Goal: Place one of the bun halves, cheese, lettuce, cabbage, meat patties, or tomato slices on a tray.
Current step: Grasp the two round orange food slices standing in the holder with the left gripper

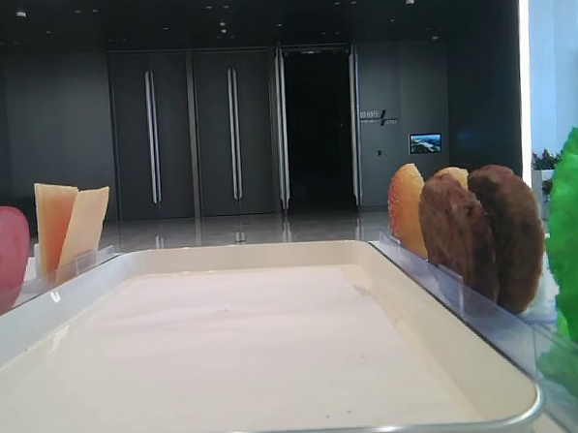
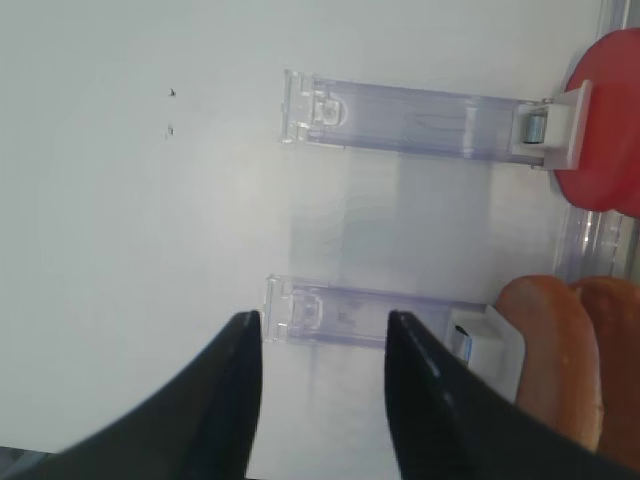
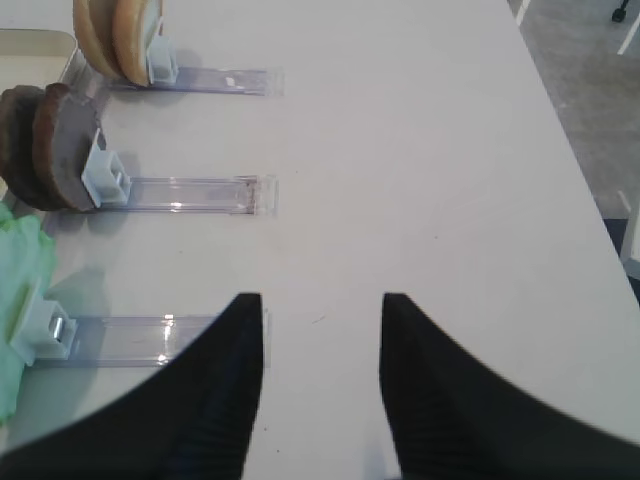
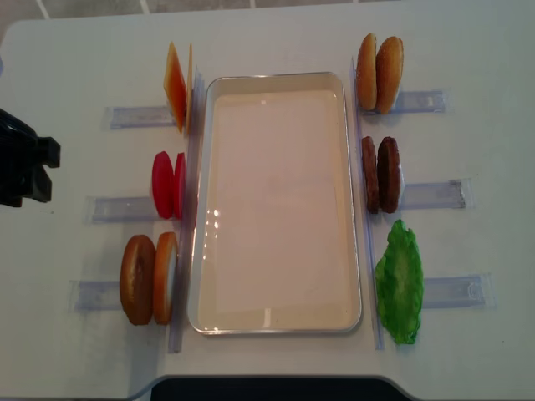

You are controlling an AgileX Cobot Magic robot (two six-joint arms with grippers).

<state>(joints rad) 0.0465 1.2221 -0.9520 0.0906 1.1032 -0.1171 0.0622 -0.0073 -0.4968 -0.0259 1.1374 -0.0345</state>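
While overhead shows tray [image 4: 276, 317] bare, buns [image 4: 149, 279] near left, wrist views show left gripper [image 2: 322, 330] and right gripper [image 3: 322, 312] open, empty.

One view looks straight down on the tray [image 4: 276, 83]; another sits low at the tray's [image 1: 272, 256] near rim, facing the doors [image 1: 231, 132]. Both wrist views look down close on the counter [image 3: 420, 150].

White tabletop [image 4: 276, 368]: bears six clear plastic rail holders [image 4: 435, 194], three along each long side, each with a small white end clip [image 3: 105, 175]. Background: dark panelled wall with tall double doors [image 1: 193, 134]; small lit screen [image 1: 425, 143] mounted at right.
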